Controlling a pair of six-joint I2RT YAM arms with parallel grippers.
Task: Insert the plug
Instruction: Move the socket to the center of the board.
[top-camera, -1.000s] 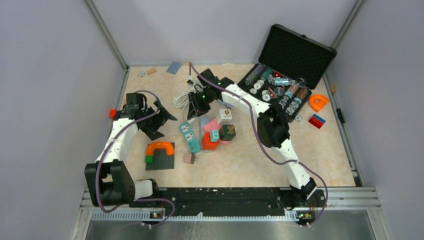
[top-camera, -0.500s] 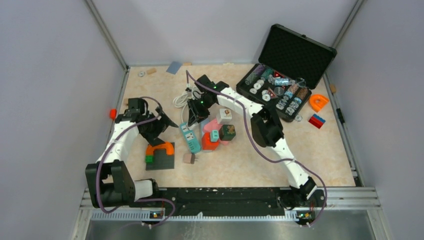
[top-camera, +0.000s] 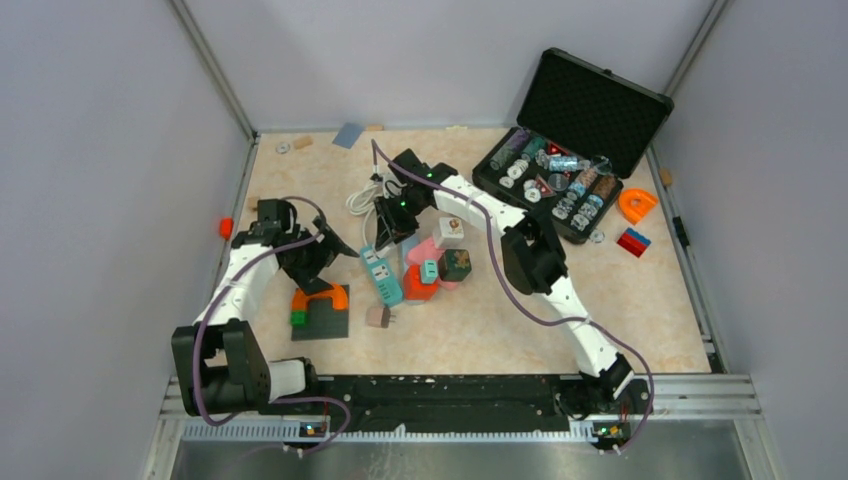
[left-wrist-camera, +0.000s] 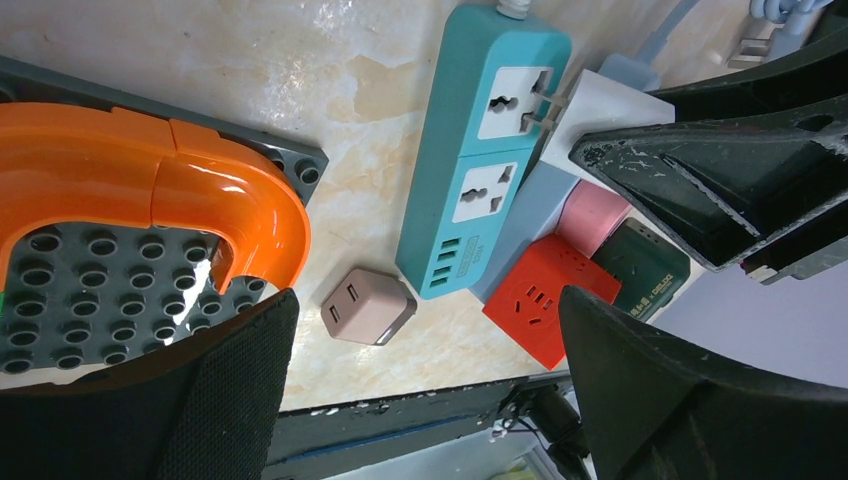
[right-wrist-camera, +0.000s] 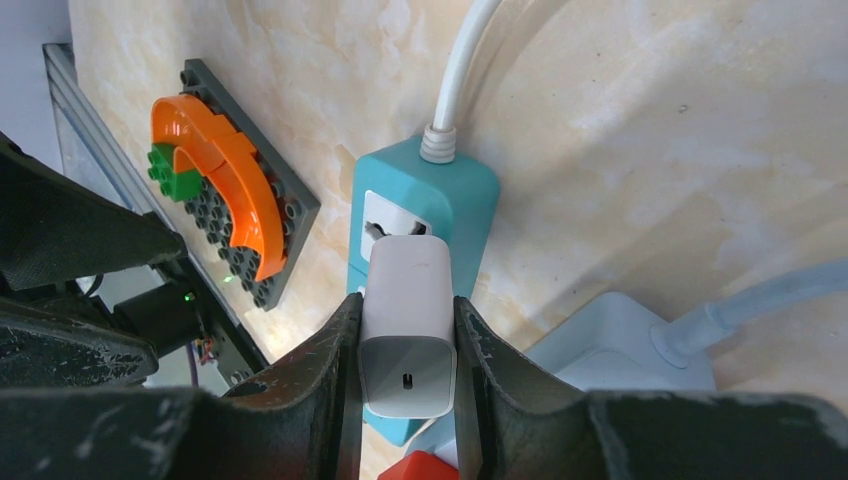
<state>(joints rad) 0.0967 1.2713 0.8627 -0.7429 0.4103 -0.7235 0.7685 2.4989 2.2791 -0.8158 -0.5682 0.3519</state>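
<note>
Both arms are sitting nearer the teal power strip (right-wrist-camera: 425, 215) now; my right hand (right-wrist-camera: 405, 305) is clamping the white charger plug (right-wrist-camera: 408, 350), lining its prongs at the cord-end socket, while my left hand (left-wrist-camera: 428, 298) is hovering spread apart alongside, probably to steady it

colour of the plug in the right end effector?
White. The plug shows best in the right wrist view, over the teal power strip.

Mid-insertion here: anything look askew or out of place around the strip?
The white plug in the right gripper looks off-line: in the left wrist view its prongs meet the top socket's edge on the teal power strip, not seated. A pink adapter lies loose beside it.
</note>
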